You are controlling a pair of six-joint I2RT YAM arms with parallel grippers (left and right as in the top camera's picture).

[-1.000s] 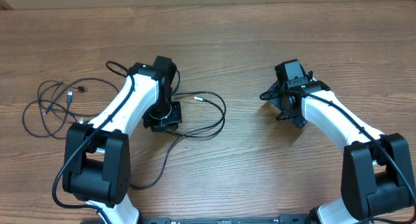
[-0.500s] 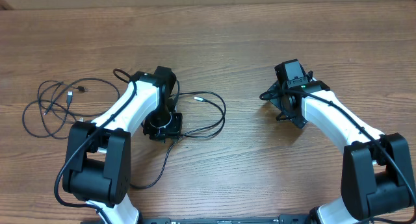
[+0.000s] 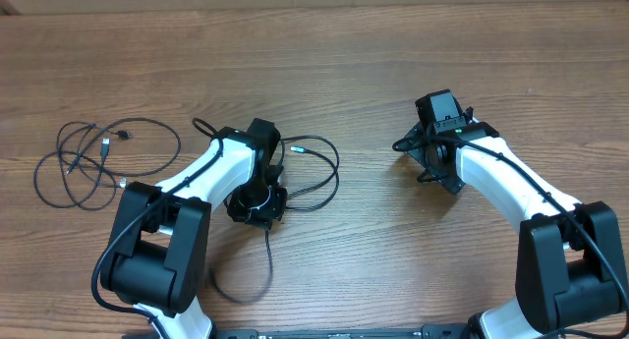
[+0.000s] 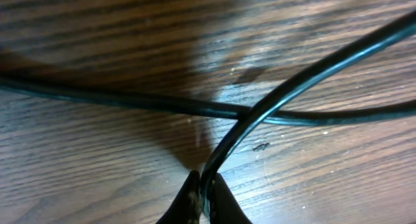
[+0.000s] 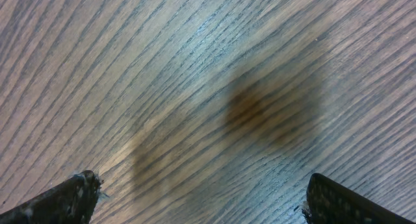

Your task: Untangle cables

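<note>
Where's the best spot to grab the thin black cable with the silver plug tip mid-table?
Take the thin black cable on the outer bend of its loop, straight down from above, jaws across the cord. There it lies flat, a single strand on the wooden table, away from the crossing at the left gripper.

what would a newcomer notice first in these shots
The left hand, left of centre, is pinched shut on a thin black cable just where it crosses another strand. A loose heap of more cables lies at the far left. The right hand hangs wide open over the bare wooden table.
</note>
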